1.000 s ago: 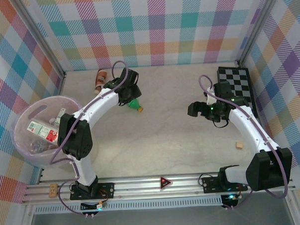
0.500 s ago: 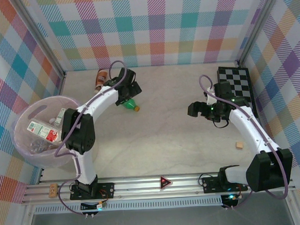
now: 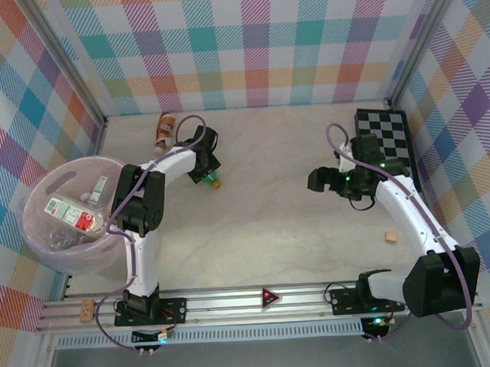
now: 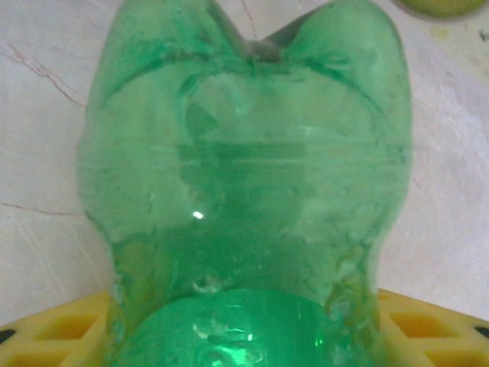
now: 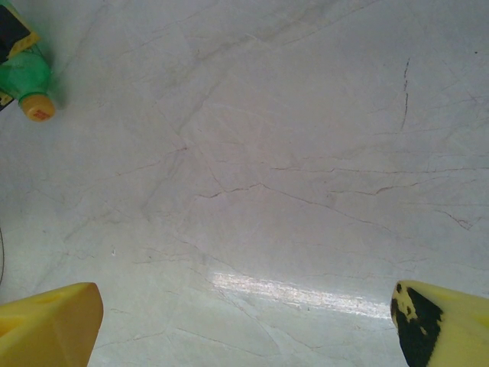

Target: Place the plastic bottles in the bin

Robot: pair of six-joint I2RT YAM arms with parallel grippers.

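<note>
- Step in hand: the pick of the green bottle (image 4: 244,199). It lies on its side on the table (image 3: 271,231) at about 11 o'clock from the table's middle in the top view, with its orange cap (image 3: 216,184) pointing toward 4 o'clock.
- The left gripper (image 3: 205,164) is down on it. In the left wrist view the green body sits between the two yellow fingers (image 4: 53,336) and reaches both. I cannot tell whether the jaws pinch it firmly or merely straddle it.
- The right gripper (image 5: 244,300) hangs over bare table at about 3 o'clock, jaws spread wide and nothing between them.
- The bin (image 3: 97,253) stands at the table's 9 o'clock edge with several bottles (image 3: 67,214) lying inside.
- A brown-labelled bottle (image 3: 166,128) lies on the table at 11 o'clock from the green one, near the far wall.
- Progress, as I judge it: some bottles are binned and two lie out on the table.
- The next move calls for a sure grip first — thin plastic like this is likely to give and slip.
- After that comes a lift high enough to clear the bin's rim, a swing toward 9 o'clock, and a release over the tub's middle. The brown-labelled bottle would follow.
</note>
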